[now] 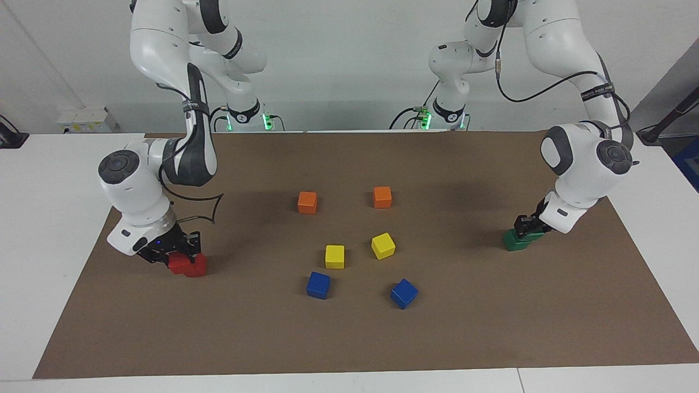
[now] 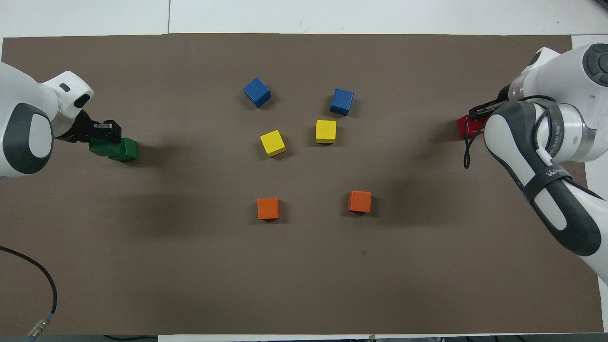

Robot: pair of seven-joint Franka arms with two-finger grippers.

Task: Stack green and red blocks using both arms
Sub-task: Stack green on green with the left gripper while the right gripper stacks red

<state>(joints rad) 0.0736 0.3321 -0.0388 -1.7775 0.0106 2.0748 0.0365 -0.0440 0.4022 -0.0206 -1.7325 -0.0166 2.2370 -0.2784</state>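
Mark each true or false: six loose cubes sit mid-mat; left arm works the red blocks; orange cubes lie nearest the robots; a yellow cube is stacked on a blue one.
1. Six loose cubes sit mid-mat: true.
2. The left end effector is at the red blocks: false, it is at the green blocks; the right end effector is at the red blocks.
3. The orange cubes lie nearer the robots than the blue cubes: true.
4. A yellow cube sits on a blue one: false, both rest on the mat.

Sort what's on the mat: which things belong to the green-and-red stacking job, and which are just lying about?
Job: green blocks under the left gripper; red blocks under the right gripper.
Lying about: orange cubes, yellow cubes, blue cubes, mid-mat.
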